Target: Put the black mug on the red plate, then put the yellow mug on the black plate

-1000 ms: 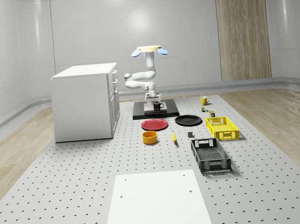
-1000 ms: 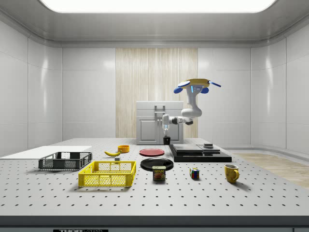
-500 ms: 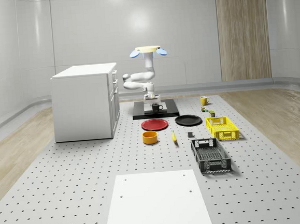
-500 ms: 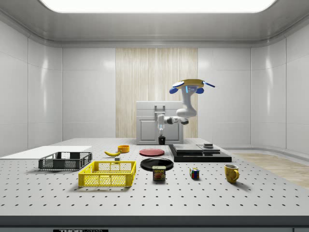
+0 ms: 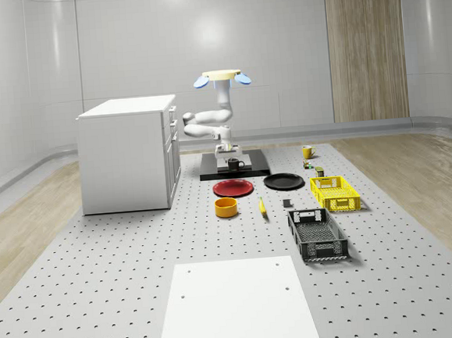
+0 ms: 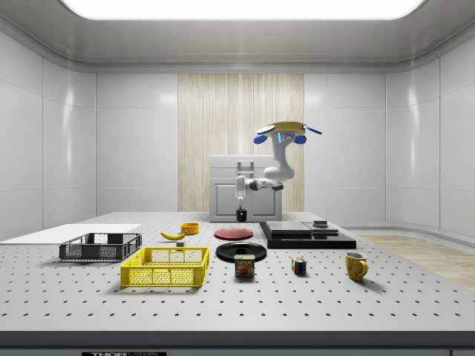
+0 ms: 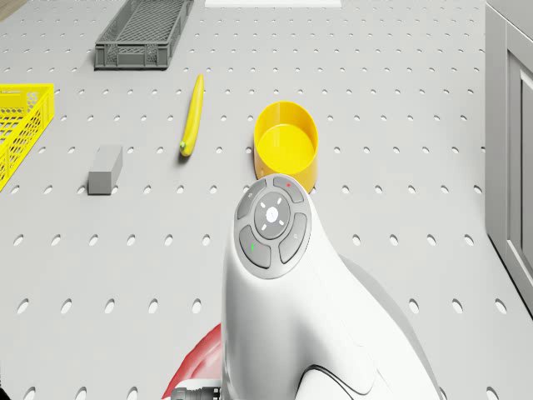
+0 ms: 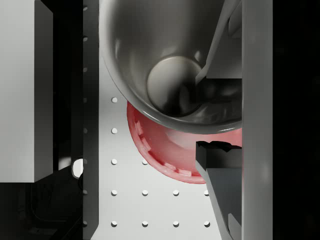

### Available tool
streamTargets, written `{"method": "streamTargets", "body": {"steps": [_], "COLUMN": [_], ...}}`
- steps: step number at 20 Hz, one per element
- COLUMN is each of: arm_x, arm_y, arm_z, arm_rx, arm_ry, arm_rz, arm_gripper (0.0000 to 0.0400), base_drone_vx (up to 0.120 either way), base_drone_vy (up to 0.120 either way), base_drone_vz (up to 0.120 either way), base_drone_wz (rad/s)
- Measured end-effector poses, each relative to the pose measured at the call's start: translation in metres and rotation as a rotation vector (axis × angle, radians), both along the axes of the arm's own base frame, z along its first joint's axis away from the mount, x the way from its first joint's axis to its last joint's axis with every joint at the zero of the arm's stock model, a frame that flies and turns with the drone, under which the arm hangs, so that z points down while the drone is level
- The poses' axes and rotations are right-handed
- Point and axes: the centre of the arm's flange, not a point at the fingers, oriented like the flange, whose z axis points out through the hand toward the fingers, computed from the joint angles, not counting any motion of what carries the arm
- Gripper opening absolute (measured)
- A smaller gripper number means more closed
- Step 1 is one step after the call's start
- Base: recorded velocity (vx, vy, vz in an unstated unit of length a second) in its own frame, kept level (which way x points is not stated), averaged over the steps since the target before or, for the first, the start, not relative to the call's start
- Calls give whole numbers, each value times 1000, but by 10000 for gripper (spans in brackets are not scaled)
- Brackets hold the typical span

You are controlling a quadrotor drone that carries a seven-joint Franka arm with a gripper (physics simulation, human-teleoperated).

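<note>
The drone (image 5: pixel 222 77) hovers above the black platform (image 5: pixel 249 169), its jaws (image 8: pixel 220 107) hold the black mug (image 8: pixel 170 65) by its rim, up in the air with the red plate (image 8: pixel 165 150) partly below, so I think it must move further over, then go down.

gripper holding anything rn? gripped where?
Yes: the gripper holds the black mug by its rim wall, one finger inside the cup, carried above the table near the red plate.
</note>
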Motion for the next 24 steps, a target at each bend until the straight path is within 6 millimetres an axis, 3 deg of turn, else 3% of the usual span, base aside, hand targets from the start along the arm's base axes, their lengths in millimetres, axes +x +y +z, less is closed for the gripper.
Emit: {"method": "streamTargets", "body": {"steps": [4,11,24], "arm_x": [0,0,0], "arm_y": [2,24,35], "arm_z": [0,4,55], "arm_rx": [0,0,0], "arm_ry": [0,0,0], "arm_rz": [0,0,0], "arm_gripper": [110,110,110], "base_drone_vx": [40,0,0], "base_drone_vy": [0,0,0], "base_drone_vz": [0,0,0], "base_drone_wz": [0,0,0]}}
